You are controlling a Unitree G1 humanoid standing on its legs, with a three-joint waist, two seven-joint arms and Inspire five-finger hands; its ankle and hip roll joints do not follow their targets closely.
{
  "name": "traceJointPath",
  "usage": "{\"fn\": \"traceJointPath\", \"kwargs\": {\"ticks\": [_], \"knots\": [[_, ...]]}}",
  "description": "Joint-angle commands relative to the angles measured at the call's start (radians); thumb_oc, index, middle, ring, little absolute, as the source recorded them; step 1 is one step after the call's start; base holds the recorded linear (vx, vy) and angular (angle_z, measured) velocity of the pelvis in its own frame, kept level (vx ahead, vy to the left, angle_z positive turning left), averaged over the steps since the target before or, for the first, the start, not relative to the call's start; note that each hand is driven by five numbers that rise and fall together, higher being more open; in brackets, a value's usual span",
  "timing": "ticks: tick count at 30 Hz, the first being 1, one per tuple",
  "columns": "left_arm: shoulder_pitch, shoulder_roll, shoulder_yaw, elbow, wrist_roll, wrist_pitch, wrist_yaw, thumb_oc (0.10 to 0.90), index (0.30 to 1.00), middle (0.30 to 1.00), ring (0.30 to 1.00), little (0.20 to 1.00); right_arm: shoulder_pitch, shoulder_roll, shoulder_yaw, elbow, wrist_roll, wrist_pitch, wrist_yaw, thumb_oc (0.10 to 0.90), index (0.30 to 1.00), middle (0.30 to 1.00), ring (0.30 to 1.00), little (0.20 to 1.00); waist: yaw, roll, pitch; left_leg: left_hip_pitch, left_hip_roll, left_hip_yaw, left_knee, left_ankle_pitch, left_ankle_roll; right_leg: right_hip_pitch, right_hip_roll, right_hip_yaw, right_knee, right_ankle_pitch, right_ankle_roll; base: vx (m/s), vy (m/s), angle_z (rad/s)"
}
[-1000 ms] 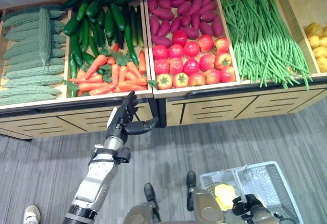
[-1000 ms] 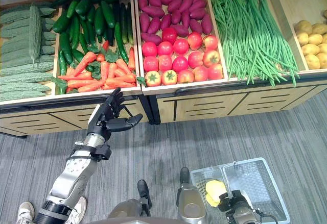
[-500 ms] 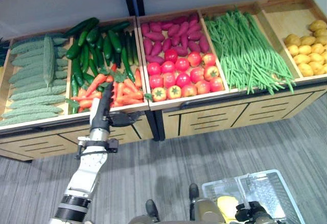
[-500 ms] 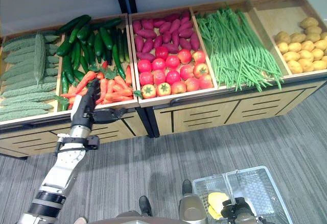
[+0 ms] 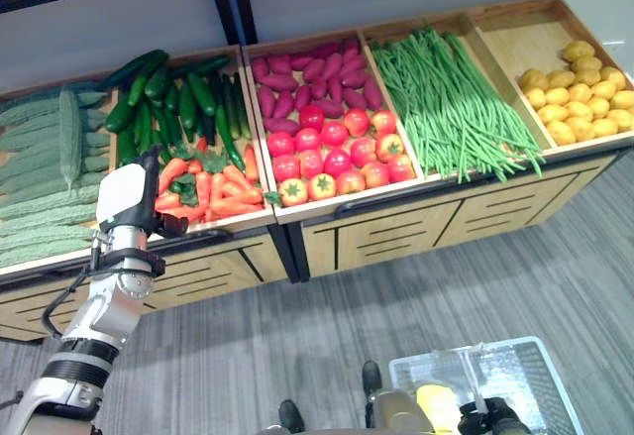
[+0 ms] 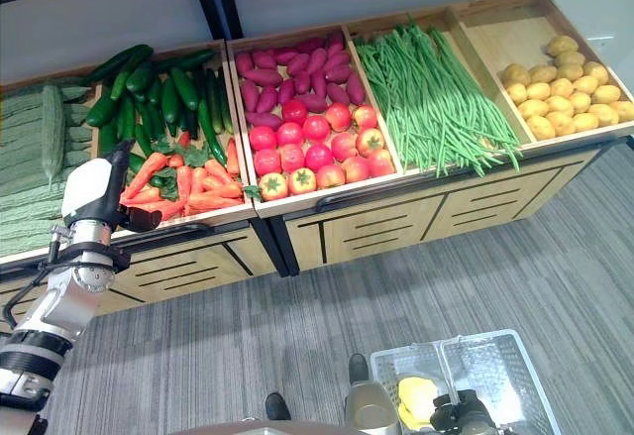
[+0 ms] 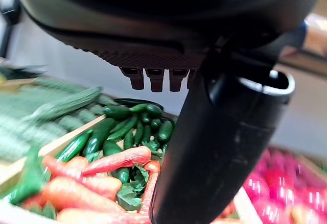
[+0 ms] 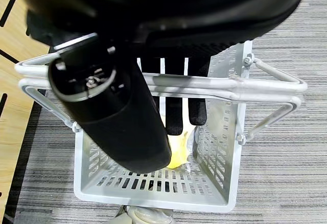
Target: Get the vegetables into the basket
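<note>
The left hand (image 5: 127, 197) hangs at the front edge of the carrot bin, its white-covered back toward the head camera; in its wrist view the thumb (image 7: 219, 147) juts forward and only short fingertips (image 7: 156, 79) show, with nothing between them — open, holding nothing. Just past it lie the carrots (image 5: 208, 185), orange with green tops, heaped at the front of their bin, and behind them in the same bin the cucumbers (image 5: 173, 98). To the left a bin holds pale green bitter gourds (image 5: 54, 172). To the right of the carrots comes a bin with purple sweet potatoes (image 5: 302, 73) at the back and tomatoes (image 5: 332, 153) at the front, then a bin of green beans (image 5: 451, 103), then potatoes (image 5: 580, 93) in the rightmost bin. All bins sit on a wooden stand (image 5: 426, 227) with dark-lined drawer fronts, on grey floor (image 5: 297, 336). The right hand (image 8: 173, 106) shows in its wrist view with fingers curled round the grey handles (image 8: 204, 86) of the basket (image 6: 515, 366) — gripping it. The basket, white and perforated, is low at the right, well apart from the stand, with one yellow item (image 6: 416, 395) inside; what it is I cannot tell.
</note>
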Motion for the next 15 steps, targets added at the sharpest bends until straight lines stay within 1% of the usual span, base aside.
{"fn": "traceJointPath", "kwargs": {"ticks": [1,5,10,15], "knots": [[-0.177,0.097,0.014,-0.023,0.105,-0.006,0.028,0.9,1.0,1.0,1.0,1.0,0.004,-0.001,0.043,0.012,-0.015,-0.023,-0.02,0.4,0.3,0.3,0.3,0.3,-0.02,-0.065,-0.034,0.048,0.004,-0.01,0.0,-0.051,-0.042,0.041,-0.078,0.045,-0.106,0.104,0.114,0.01,0.001,-0.06],[-0.265,0.125,-0.09,0.067,0.131,-0.005,0.011,0.9,1.0,1.0,1.0,1.0,0.006,-0.004,0.058,0.013,-0.021,-0.025,-0.019,0.4,0.3,0.3,0.3,0.3,-0.032,-0.063,-0.031,0.046,0.003,-0.003,0.0,-0.048,-0.044,0.036,-0.075,0.054,-0.107,0.108,0.115,0.02,0.002,-0.07],[-0.357,0.111,-0.194,0.205,0.145,0.022,-0.003,0.9,1.0,1.0,1.0,1.0,0.005,-0.001,0.069,0.021,-0.021,-0.022,-0.029,0.4,0.3,0.3,0.3,0.3,-0.042,-0.061,-0.024,0.025,0.006,0.006,0.0,-0.038,-0.049,0.015,-0.068,0.062,-0.116,0.121,0.115,0.0,-0.002,-0.16],[-0.362,0.089,-0.207,0.26,0.14,0.037,-0.013,0.9,1.0,1.0,1.0,1.0,0.001,0.002,0.069,0.03,-0.021,-0.015,-0.035,0.4,0.3,0.3,0.3,0.3,-0.042,-0.063,-0.019,0.015,0.008,0.009,0.0,-0.032,-0.052,0.01,-0.067,0.063,-0.121,0.127,0.115,0.0,-0.005,-0.05]]}}
